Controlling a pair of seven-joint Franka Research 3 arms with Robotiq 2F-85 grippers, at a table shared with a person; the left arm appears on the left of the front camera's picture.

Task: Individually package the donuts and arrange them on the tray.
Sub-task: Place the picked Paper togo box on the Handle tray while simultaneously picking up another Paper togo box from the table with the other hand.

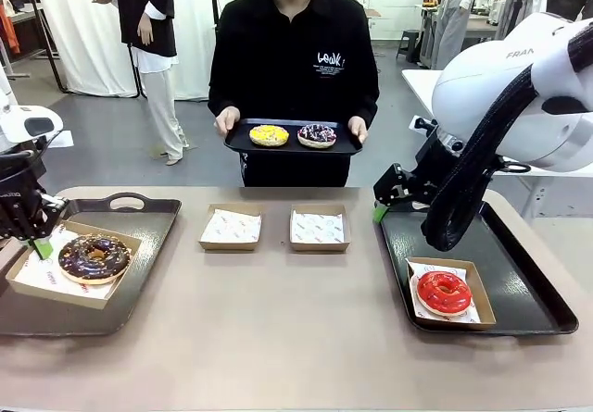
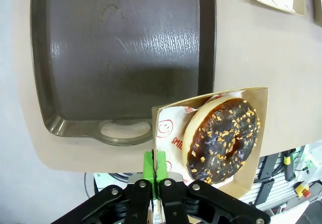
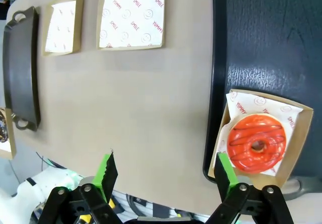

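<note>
The chocolate donut [image 1: 94, 256] [image 2: 221, 139], with little nut bits on top, is sitting on printed paper inside a cardboard box [image 1: 28, 278] [image 2: 263, 118]. The box is lying over the near right corner of the left tray [image 1: 139, 245] [image 2: 126, 58], near the left end of the surface [image 1: 278, 319]. I cannot tell if the box is resting on the tray or hanging just above it. The robot's left hand [image 1: 39, 243] [image 2: 154, 163] is pinching the left side of this box, with its green pads squeezed together on the edge.

The red donut [image 1: 443, 292] [image 3: 256, 143] is lying in the other box [image 1: 477, 287] [image 3: 292, 148] at the near left corner of the right tray [image 1: 519, 273] [image 3: 261, 43]. The robot's right hand [image 1: 380, 210] [image 3: 165, 158] is hanging above the surface just left of the near part of that tray, spread wide and holding nothing.

Between the two trays, the left empty box [image 1: 231, 227] and the right empty box [image 1: 318, 228] are sitting side by side, close to the far edge of the surface. Each one is lined with paper.

Behind the far edge, a person [image 1: 292, 51] is standing and holding up a black tray [image 1: 292, 149] by both ends. The yellow donut [image 1: 269, 135] and the sprinkled donut [image 1: 317, 135] are lying on it next to each other.
</note>
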